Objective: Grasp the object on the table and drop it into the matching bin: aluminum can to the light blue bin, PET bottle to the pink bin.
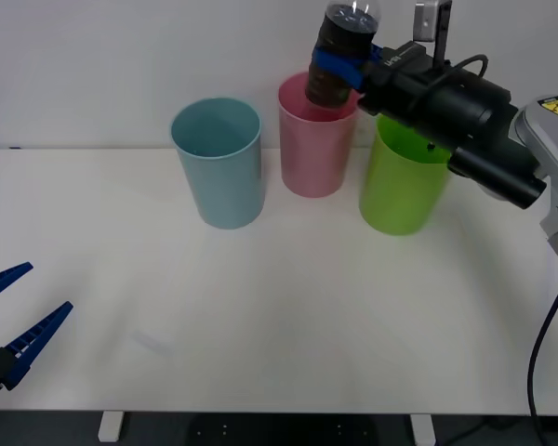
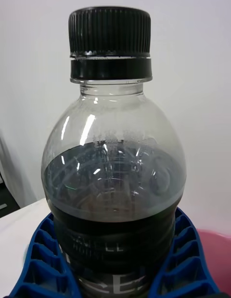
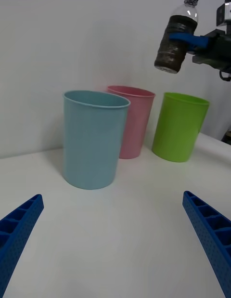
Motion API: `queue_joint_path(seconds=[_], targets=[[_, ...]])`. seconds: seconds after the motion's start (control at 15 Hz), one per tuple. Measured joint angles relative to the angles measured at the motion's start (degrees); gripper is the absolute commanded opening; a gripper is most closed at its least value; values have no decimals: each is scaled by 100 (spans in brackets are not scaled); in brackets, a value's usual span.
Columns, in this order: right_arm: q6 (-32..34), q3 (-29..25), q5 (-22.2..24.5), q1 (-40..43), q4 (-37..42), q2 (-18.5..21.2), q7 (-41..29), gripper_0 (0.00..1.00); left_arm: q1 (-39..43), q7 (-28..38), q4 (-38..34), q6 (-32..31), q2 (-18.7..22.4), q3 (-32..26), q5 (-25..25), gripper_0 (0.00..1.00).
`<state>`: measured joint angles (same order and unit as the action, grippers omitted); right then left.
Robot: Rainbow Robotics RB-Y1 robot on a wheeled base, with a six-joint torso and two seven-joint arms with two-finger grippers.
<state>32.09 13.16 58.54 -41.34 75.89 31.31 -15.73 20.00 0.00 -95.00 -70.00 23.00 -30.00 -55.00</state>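
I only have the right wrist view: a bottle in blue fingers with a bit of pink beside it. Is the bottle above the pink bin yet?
Observer: Yes, roughly. In the front view the PET bottle hangs upright in the right gripper over the pink bin, its base near the rim.
Operator: Is its base inside the bin?
Observer: No. From the left wrist view the bottle is well clear above the rim of the pink bin.
Operator: What stands beside the pink bin?
Observer: The light blue bin on the robot's left, a lime green bin on its right.
Operator: And the left arm?
Observer: The left gripper waits open, high over the table near its left front edge.
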Motion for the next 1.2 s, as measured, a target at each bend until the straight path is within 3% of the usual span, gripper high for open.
queue_joint_path(seconds=[0.27,0.53,0.8,1.2], targets=[[-56,20,240,-790,-1200,-312,88,0,0,0,0,0,0,0,0,100],[-578,12,529,-1215,-1864,-690,230,0,0,0,0,0,0,0,0,100],[-1074,18,794,-1302,-2086,-946,338,4,0,0,0,0,0,0,0,100],[-1642,20,965,-1306,-2156,-1116,574,17,0,0,0,0,0,0,0,100]])
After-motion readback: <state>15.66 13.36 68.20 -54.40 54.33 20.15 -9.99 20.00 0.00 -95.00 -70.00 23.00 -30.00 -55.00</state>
